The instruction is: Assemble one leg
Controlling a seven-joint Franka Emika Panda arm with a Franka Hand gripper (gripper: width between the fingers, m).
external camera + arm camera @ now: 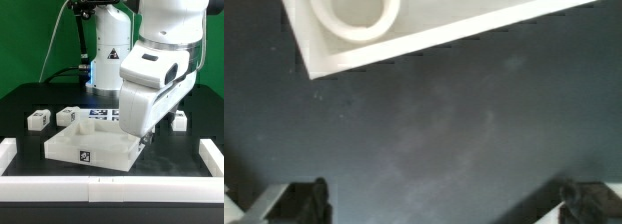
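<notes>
Arm [150, 75] bent low over the square panel [85, 148] on the dark worktop [22, 132].
A tagged leg [39, 119] stands apart toward the exterior view's left; a second leg [68, 116] sits near the panel's far edge.

Surface [438, 130]: black, matt; up close you see a faint mottling.
Panel [90, 148]: white plastic, smooth, with a dull sheen; flat printed black-and-white tag [84, 156].
Leg [40, 119]: white plastic, matt, with the same kind of print.
Arm shell [150, 80]: white plastic, glossy.
Fingers [299, 203] of your end effector [441, 205]: black, matt.
Rails [45, 185] along the surface's edges: white, matt, smooth.
</notes>
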